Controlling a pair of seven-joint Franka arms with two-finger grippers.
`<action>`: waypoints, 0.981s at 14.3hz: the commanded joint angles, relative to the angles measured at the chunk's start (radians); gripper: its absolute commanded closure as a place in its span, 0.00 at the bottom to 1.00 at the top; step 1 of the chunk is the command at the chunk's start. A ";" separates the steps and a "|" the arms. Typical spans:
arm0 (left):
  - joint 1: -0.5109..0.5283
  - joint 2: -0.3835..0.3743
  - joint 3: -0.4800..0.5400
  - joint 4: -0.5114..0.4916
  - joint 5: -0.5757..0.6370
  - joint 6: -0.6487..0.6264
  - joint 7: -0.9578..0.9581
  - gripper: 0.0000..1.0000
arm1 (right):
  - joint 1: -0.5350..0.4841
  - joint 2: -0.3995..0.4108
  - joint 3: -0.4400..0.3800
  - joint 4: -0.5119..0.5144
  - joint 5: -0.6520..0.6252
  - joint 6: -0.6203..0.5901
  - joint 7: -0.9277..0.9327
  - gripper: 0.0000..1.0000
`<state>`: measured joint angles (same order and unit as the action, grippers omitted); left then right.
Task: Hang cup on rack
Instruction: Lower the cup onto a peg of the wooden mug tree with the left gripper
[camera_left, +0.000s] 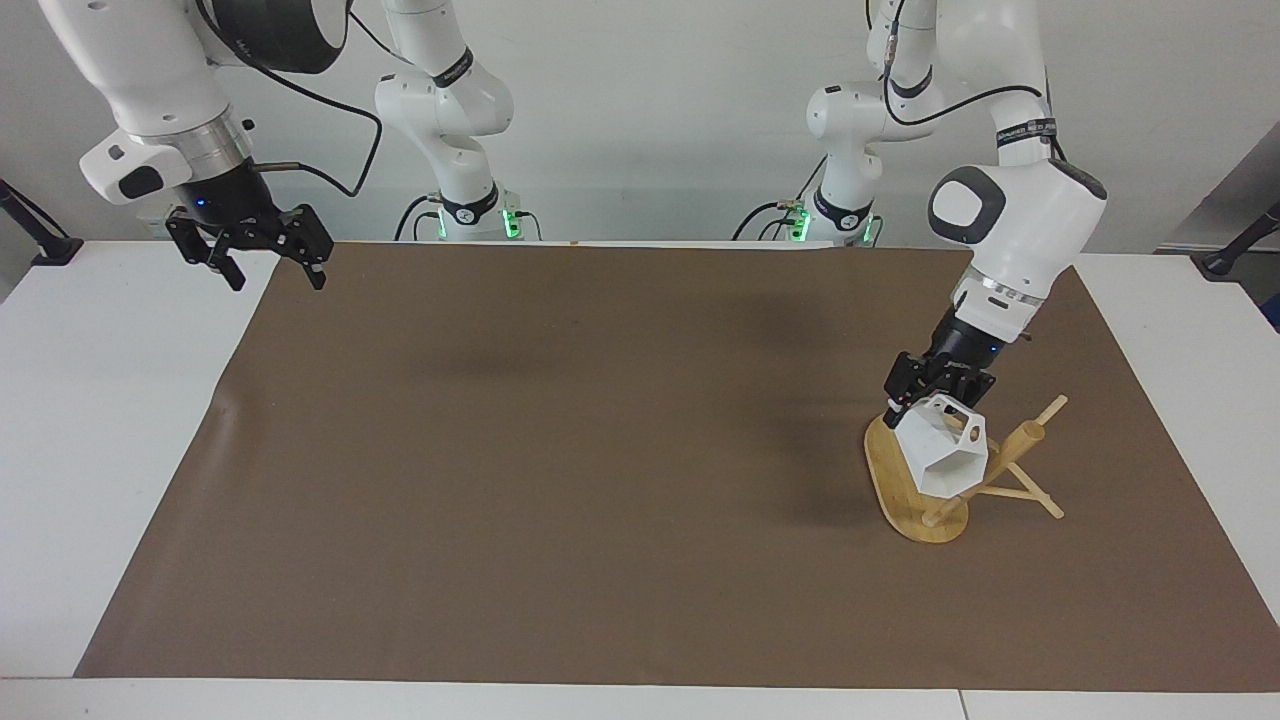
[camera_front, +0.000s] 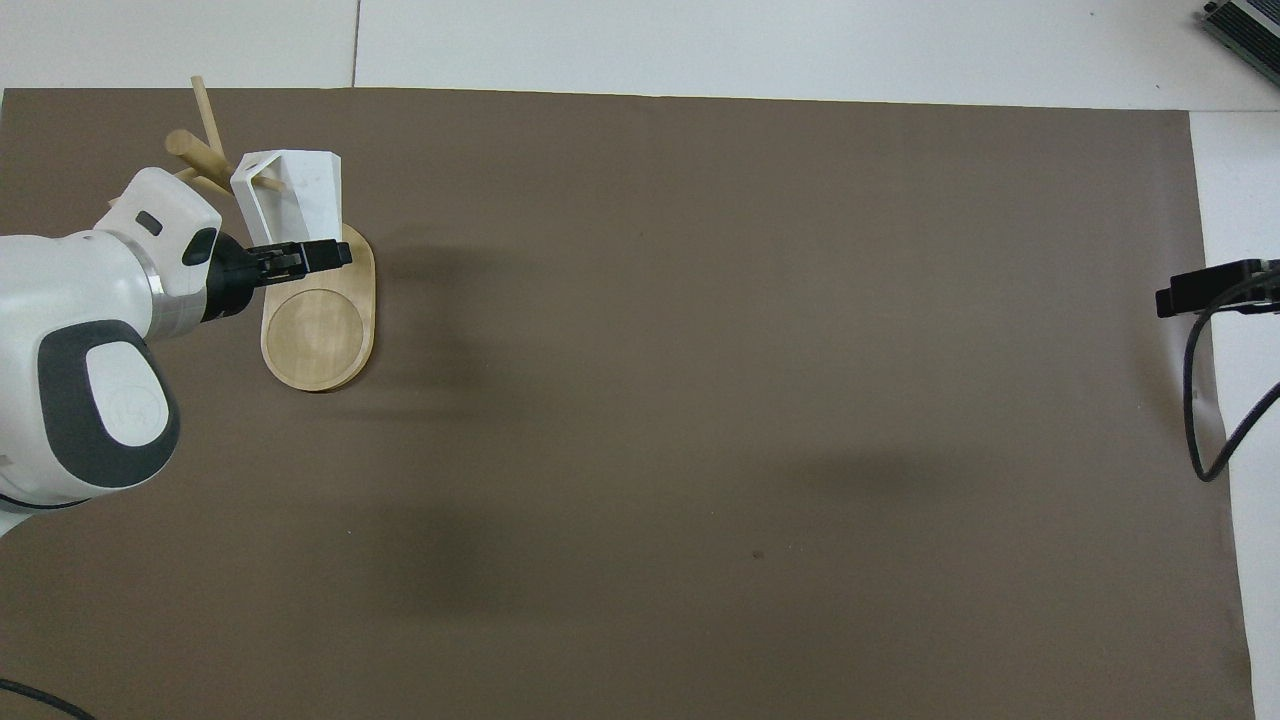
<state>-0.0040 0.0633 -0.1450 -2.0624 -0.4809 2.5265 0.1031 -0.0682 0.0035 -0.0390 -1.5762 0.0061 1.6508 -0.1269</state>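
Observation:
The white faceted cup (camera_left: 945, 462) is tilted on its side over the bamboo rack's oval base (camera_left: 893, 485), right beside the central post (camera_left: 1005, 455). Its handle hole sits at a thin peg; I cannot tell whether the peg passes through. My left gripper (camera_left: 925, 397) is shut on the cup from above. In the overhead view the cup (camera_front: 298, 195) lies between the gripper (camera_front: 300, 256) and the post (camera_front: 195, 152), with the base (camera_front: 318, 330) below it. My right gripper (camera_left: 264, 262) is open and empty, waiting in the air over the table's edge at the right arm's end.
A brown mat (camera_left: 600, 470) covers most of the white table (camera_left: 100, 400). The rack's other pegs (camera_left: 1040, 498) stick out toward the left arm's end of the table. A black cable (camera_front: 1205, 400) hangs at the right arm's end.

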 joint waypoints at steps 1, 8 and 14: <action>0.012 0.036 -0.005 0.044 -0.015 0.017 -0.005 1.00 | 0.001 -0.017 0.002 -0.019 0.014 -0.009 0.015 0.00; 0.016 0.033 -0.004 0.039 -0.011 0.017 -0.005 0.00 | -0.001 -0.017 0.004 -0.019 0.014 -0.009 0.013 0.00; 0.033 0.053 0.005 0.172 0.161 -0.168 -0.005 0.00 | -0.001 -0.019 0.002 -0.019 0.014 -0.009 0.015 0.00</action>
<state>0.0095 0.0888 -0.1372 -1.9862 -0.3992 2.4717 0.1022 -0.0679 0.0035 -0.0368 -1.5768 0.0062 1.6508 -0.1270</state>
